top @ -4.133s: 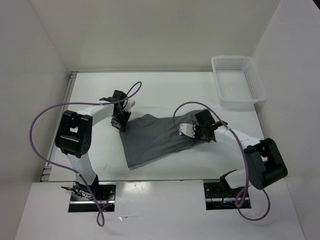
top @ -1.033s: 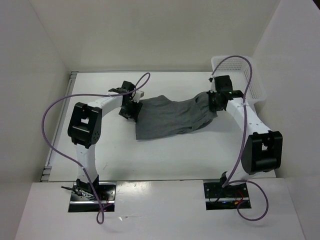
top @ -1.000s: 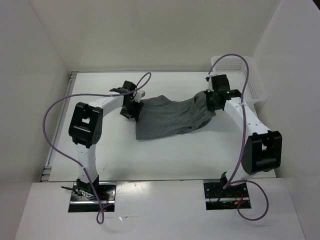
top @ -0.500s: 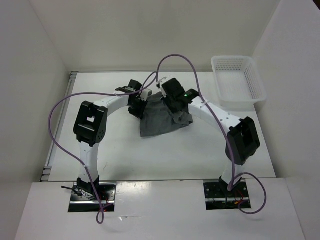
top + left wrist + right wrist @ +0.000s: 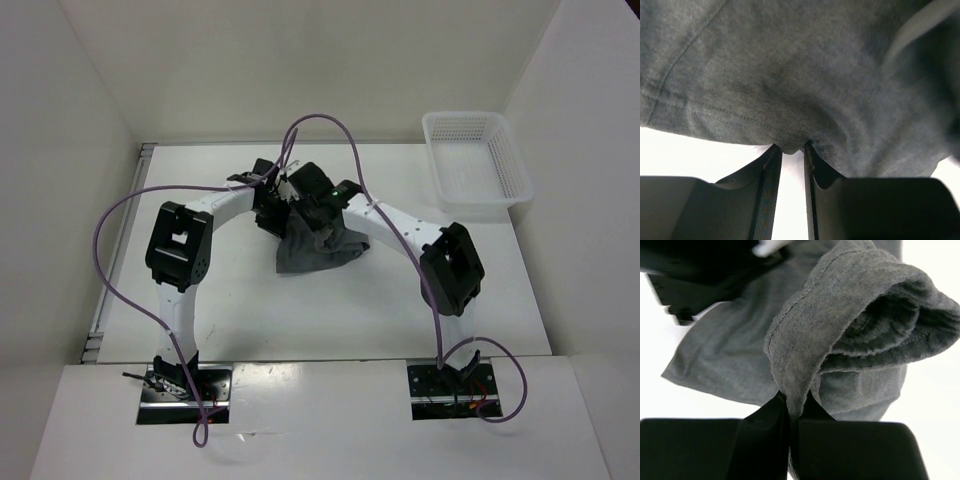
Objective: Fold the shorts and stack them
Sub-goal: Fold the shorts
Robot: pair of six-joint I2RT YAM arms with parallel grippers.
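The grey shorts (image 5: 318,252) lie bunched and doubled over near the table's middle, with both grippers at their far edge. My left gripper (image 5: 279,217) pinches a small nub of the hem at its fingertips, as the left wrist view shows with the left gripper (image 5: 791,146) at the edge of the shorts (image 5: 800,75). My right gripper (image 5: 322,222) sits close beside it. In the right wrist view the right gripper (image 5: 795,401) is shut on a folded-over edge of the shorts (image 5: 805,340), whose layers curl above it.
A white mesh basket (image 5: 465,117) stands at the back right corner. The two arms arch together over the table's middle, their purple cables (image 5: 320,125) looping above. The left gripper's black body (image 5: 700,280) shows just beyond the fabric.
My right gripper has carried the right end of the shorts leftward to the left gripper, doubling the cloth over. The left jaws have narrowed onto the hem.
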